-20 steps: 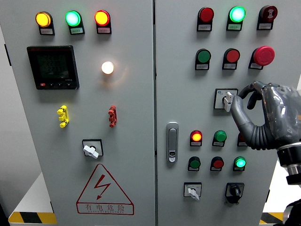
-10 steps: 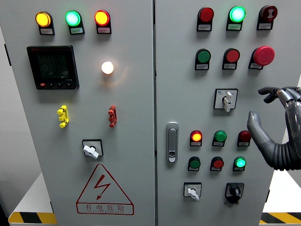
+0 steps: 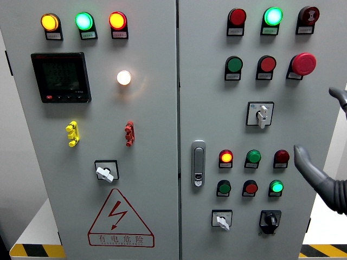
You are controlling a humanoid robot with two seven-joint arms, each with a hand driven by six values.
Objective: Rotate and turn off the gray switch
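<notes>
The gray rotary switch sits on a white square plate in the middle of the right cabinet door, its pale lever standing nearly upright. My right hand is at the picture's right edge, well apart from the switch and touching nothing. The thumb points up and left, and one fingertip shows above it. The hand is open and empty, with most of it cut off by the frame. My left arm does not show.
Similar gray switches sit on the left door and low on the right door, beside a black switch. A red mushroom button, rows of lamps and buttons, and a door handle surround the switch.
My right hand has let go of the gray switch and drawn back to the right, opening out. The dark red lamp it covered now shows.
</notes>
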